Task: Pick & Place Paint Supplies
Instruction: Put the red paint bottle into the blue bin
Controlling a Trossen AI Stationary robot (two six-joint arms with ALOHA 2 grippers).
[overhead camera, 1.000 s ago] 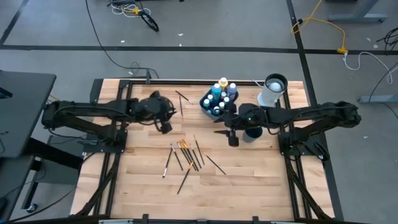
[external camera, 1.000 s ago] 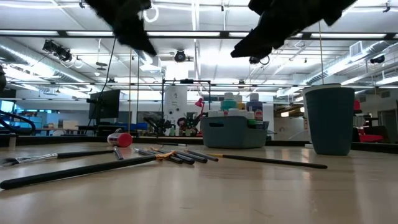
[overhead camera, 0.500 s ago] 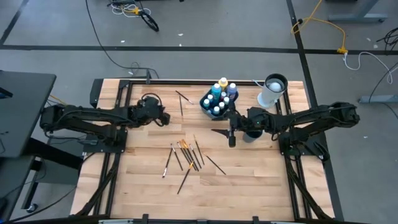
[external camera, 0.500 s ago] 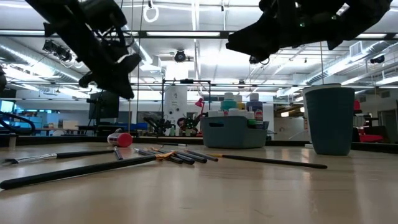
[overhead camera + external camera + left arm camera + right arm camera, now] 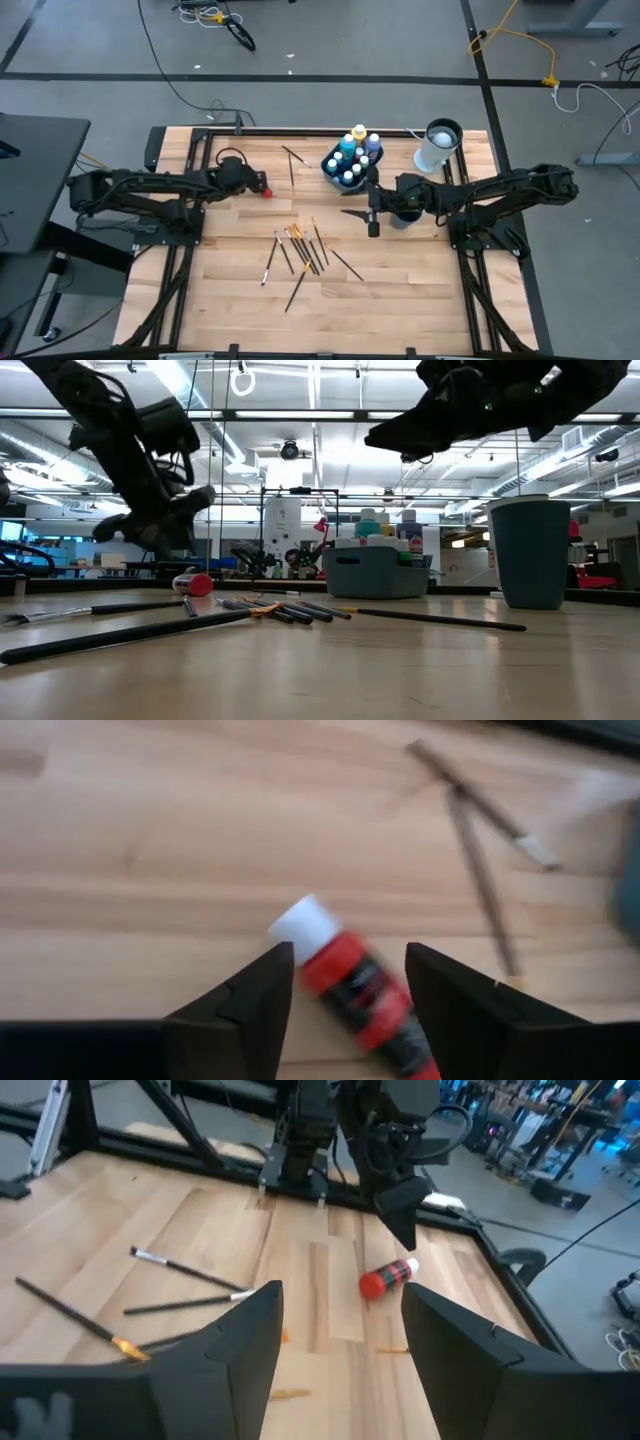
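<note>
Your left gripper [image 5: 345, 985] is hovering with fingers spread wide around the small red white-capped paint bottle [image 5: 362, 993] lying on the wooden table [image 5: 400, 290]. Your right gripper [image 5: 372, 212] is hanging wide open, holding nothing, beside the blue bin of bottles [image 5: 350, 160].

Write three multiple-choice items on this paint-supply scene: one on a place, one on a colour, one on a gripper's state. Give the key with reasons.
1. Where does the small red paint bottle with a white cap lie?
A. in the dark bin
B. on the wooden table
C. in the white cup

2. What colour is the cap of that bottle?
A. white
B. blue
C. yellow

3. How do the left gripper's jaws stand?
A. shut on a brush
B. shut on nothing
C. open

Key:
1 B, it lies flat on the wooden table, apart from the dark bin of bottles.
2 A, the left wrist view shows a white cap.
3 C, the fingers stand apart either side of the bottle.
</note>
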